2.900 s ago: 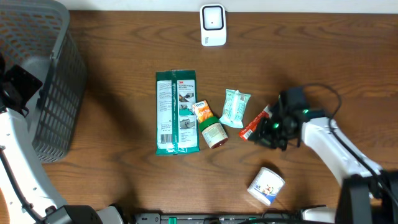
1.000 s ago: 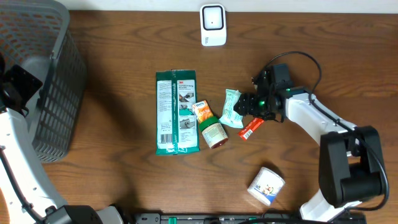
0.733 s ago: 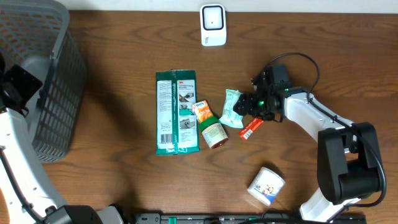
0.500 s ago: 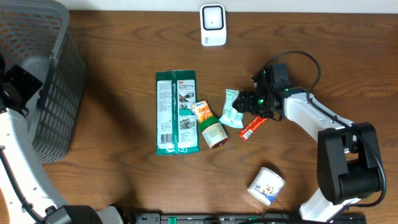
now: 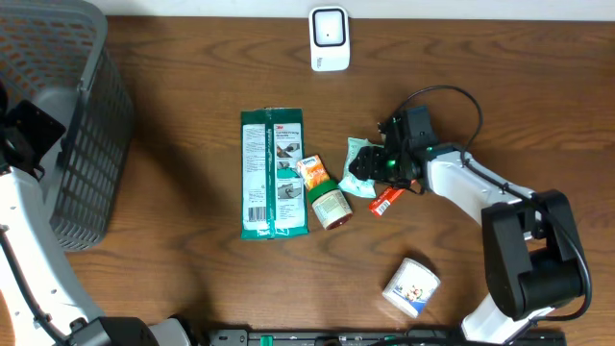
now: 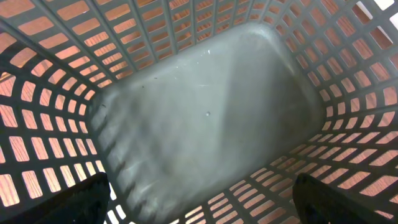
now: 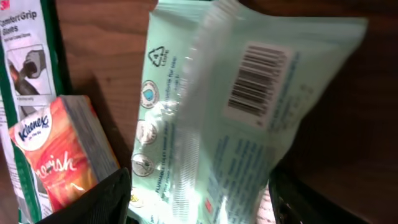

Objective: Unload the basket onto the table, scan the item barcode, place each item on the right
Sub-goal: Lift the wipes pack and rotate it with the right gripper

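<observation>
The pale mint-green plastic pouch (image 5: pixel 359 185) is lying near the middle of the brown wooden table (image 5: pixel 173 279), with its barcode (image 7: pixel 255 84) being shown face-up to the right wrist camera. The pouch is being straddled by the right gripper (image 7: pixel 202 200), one finger at each long edge. Whether those edges are being pressed cannot be told. The pouch's left edge is being crowded by the orange tissue pack (image 5: pixel 311 171) just beside it, and the small red sachet (image 5: pixel 386 200) is lying by its lower right corner. Bare wood is being left between the pouch and the white scanner (image 5: pixel 329 38) at the far edge. The left gripper (image 6: pixel 208 208) is being held wide apart, gripping nothing, inside the grey lattice basket (image 6: pixel 205 112).
</observation>
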Tool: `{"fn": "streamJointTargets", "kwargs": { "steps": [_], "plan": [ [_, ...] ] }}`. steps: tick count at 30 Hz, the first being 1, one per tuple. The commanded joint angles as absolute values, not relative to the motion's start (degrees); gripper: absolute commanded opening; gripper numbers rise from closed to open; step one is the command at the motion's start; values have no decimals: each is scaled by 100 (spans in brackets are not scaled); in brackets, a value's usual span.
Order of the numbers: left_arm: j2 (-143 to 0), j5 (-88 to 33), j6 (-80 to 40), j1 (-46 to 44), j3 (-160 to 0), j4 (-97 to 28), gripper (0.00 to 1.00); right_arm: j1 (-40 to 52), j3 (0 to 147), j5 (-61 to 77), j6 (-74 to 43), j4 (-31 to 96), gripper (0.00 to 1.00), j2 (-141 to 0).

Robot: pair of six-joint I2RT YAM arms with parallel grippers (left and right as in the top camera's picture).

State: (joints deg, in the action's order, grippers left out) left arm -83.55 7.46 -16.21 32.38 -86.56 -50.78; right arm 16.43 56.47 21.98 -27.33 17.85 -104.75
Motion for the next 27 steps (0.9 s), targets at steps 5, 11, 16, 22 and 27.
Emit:
{"fn": "streamJointTargets", "kwargs": {
  "steps": [5,11,16,22,27],
  "plan": [
    [-8403,779,-1546,3256,-8733,-5081,93,1658,5406,1988,-3033,1686,60,-10541],
    [-8403,779,-1546,3256,-8733,-5083,93,1710,5369,2001,-3173,1785,27,-10541],
    [-8401,779,-1544,3256,-8733,-5081,93,1608,5391,2307,-3022,1817,1,-10492],
    [-8401,779,-1546,3256,-8733,-5081,93,1098,5470,3323,-1737,1885,1,-9863],
    [-8403,779,-1544,3256,-8733,-5081,94,880,5470,3400,-486,2633,1,-9181]
  ]
}}
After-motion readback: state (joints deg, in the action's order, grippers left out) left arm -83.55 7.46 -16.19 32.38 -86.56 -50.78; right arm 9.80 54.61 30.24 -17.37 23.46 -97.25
